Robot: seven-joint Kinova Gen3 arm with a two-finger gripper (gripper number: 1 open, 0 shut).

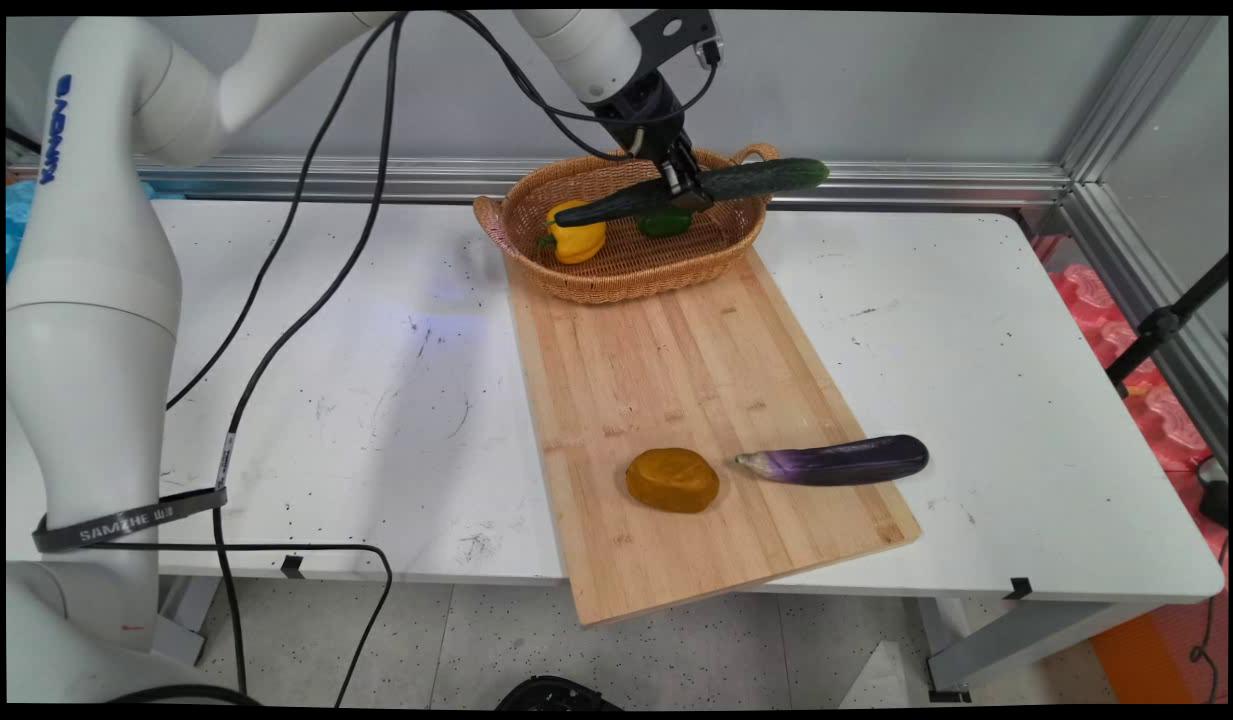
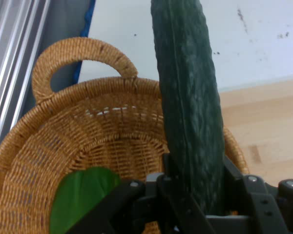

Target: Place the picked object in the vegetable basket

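Claw (image 1: 684, 186): I have it pinching the cucumber (image 1: 696, 190) near mid-length.
Cucumber axis: near level, lengthwise above the wicker basket (image 1: 626, 280), clear of the peppers.

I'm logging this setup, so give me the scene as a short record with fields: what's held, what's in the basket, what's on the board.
held: cucumber, roughly level, clamped near its middle by the gripper, above the basket
basket: wicker basket at the board's far end, with a yellow pepper and a green pepper inside
board: wooden cutting board carrying an orange-brown lump; an eggplant lies across its right edge
surface: white table
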